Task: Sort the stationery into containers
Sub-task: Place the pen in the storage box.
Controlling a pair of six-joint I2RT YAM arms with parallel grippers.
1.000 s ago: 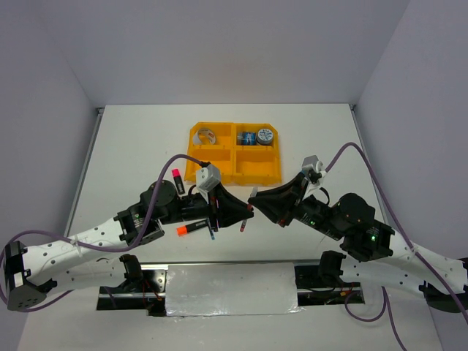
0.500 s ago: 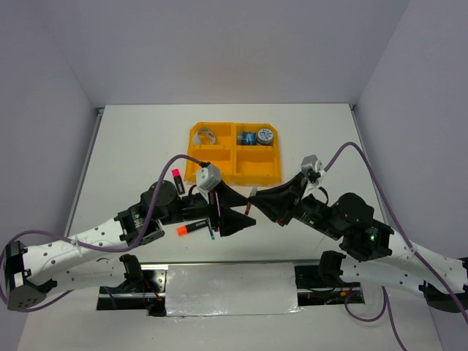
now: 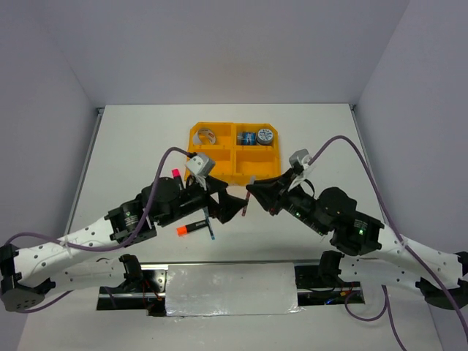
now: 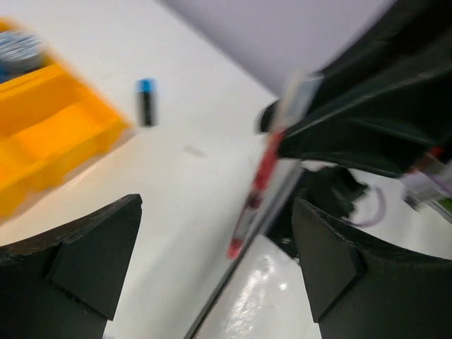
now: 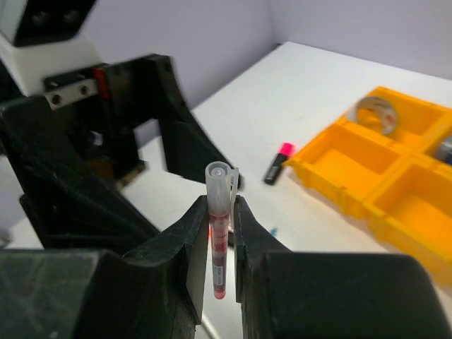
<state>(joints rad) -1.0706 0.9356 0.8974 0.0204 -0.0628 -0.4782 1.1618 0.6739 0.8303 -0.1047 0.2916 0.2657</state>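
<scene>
Both my arms have pushed forward from where they hung half a second ago, carrying the two tools away from my bases and closer to the near edge of the orange tray [image 3: 256,170]. My right tool [image 5: 220,212] is closed tight on the red pen [image 5: 218,261], which stands nearly upright between the pads, clear cap on top, lifted off the bench [image 3: 131,146]. My left tool [image 4: 217,212] faces it with its jaws spread wide and nothing between them. The pen sits just ahead of that gap, not inside it.

I read this as the pen now being carried toward a compartment, though with my left tool this close and open, a hand-over is also possible. The two near compartments look bare. The far-left one holds the silvery ring [image 3: 207,135], and the far-right one holds the tape rolls [image 3: 256,137].

Plenty remains to sort. The pink-capped marker [image 3: 175,175] lies just off the tray's left side. The orange-capped marker [image 3: 190,228] and the blue pen [image 3: 211,232] lie beneath my left arm, and the blue-capped marker [image 4: 145,101] rests on the bench beside the tray. With my tools nearly touching, I judge a collision between them to be the main risk.
</scene>
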